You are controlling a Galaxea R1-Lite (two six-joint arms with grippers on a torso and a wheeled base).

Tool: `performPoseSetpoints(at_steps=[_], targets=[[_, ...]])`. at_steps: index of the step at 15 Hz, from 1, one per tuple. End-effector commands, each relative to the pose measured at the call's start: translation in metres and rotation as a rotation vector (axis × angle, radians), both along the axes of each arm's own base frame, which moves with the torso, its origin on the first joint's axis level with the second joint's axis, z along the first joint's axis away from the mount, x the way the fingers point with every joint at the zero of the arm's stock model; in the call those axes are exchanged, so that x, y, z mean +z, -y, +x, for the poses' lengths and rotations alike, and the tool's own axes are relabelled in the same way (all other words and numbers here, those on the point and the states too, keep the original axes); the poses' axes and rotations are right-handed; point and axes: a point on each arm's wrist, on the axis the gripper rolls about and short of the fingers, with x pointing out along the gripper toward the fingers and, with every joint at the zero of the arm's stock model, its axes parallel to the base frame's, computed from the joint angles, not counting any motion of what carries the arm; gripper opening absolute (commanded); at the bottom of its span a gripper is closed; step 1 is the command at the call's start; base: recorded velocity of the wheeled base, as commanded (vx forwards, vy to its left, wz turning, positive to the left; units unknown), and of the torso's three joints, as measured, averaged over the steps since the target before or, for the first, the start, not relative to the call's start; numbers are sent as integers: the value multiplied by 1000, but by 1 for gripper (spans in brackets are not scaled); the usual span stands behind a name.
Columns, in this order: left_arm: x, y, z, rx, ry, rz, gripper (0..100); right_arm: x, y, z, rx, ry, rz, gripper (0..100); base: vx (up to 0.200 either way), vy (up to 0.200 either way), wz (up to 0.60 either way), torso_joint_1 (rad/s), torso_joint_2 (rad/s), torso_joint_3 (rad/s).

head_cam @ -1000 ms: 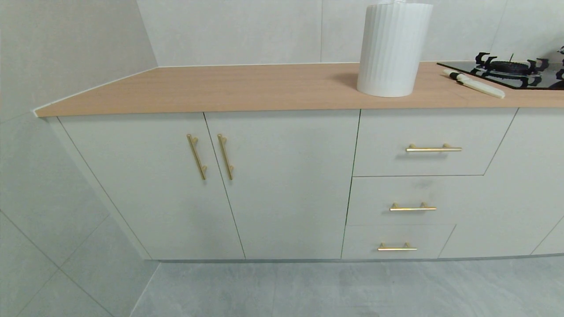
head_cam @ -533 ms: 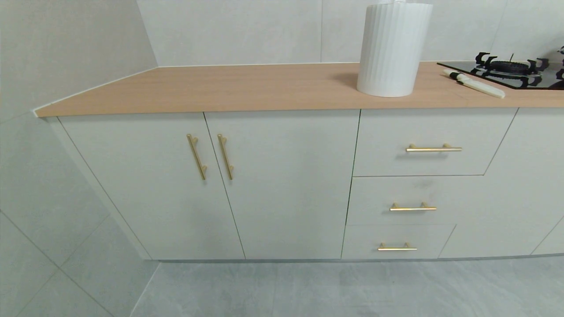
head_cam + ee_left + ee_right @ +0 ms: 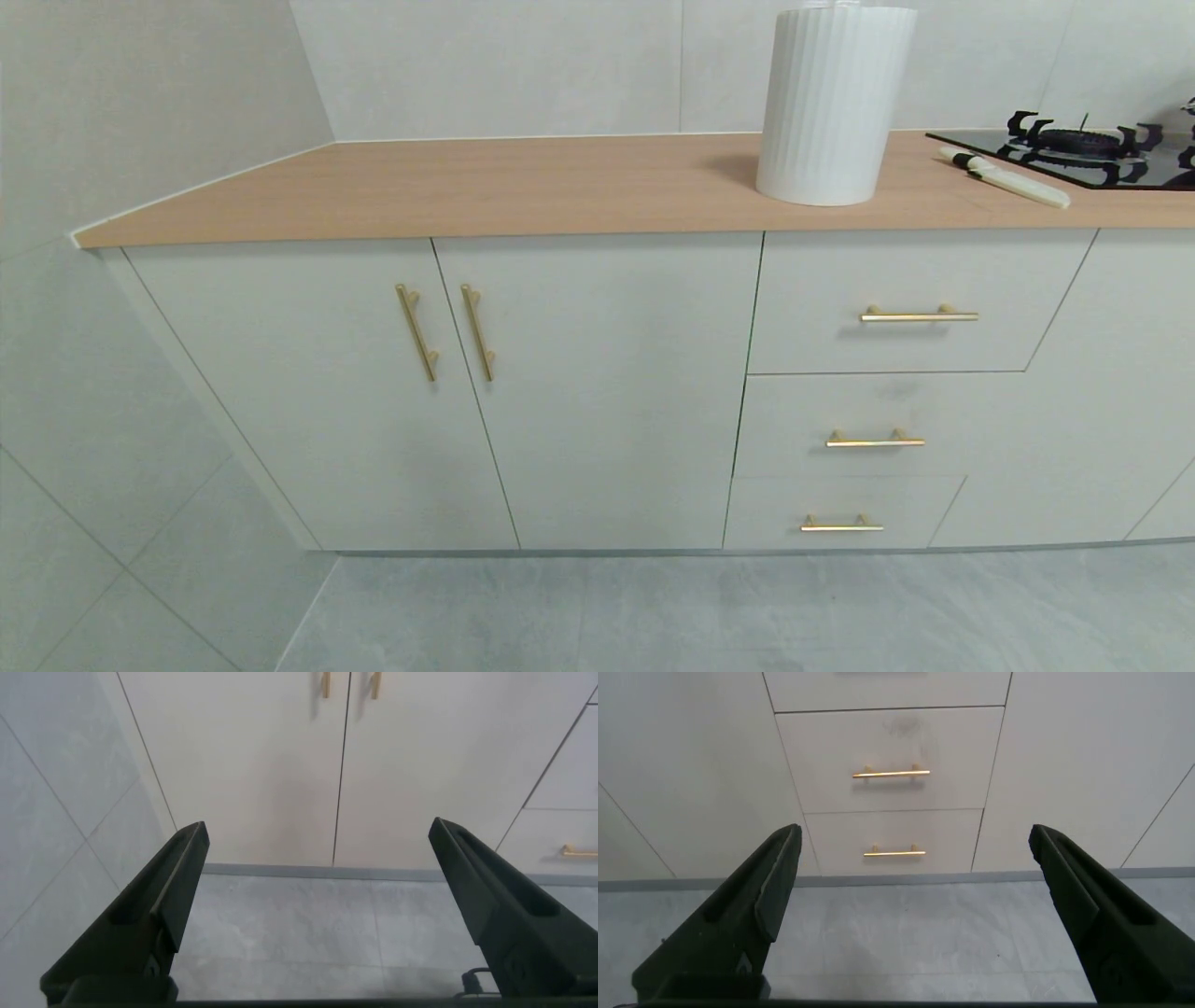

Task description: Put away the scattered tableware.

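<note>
Left claw and right claw both gape wide open, empty, while what looks like a white knife lies on the worktop by the hob: stiff, light, probably slippery, so I'd grab its handle.

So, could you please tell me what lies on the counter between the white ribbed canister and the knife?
Nothing does. In the head view, the stretch of wooden countertop between the white ribbed canister and the knife is bare.
</note>
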Motion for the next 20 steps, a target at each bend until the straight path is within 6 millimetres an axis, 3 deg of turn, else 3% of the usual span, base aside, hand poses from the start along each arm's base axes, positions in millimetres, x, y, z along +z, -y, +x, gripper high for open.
performPoseSetpoints(at_steps=[1, 16, 20], targets=[[0, 0, 0, 1, 0, 1, 100, 0, 0, 0, 0, -2, 0, 100, 0, 0, 0, 0, 0, 0], [0, 0, 0, 1, 0, 0, 100, 0, 0, 0, 3, -2, 3, 100, 200, 0, 0, 2, 2, 3], [0, 0, 0, 1, 0, -2, 100, 0, 0, 0, 3, -2, 3, 100, 0, 0, 0, 0, 0, 0]])
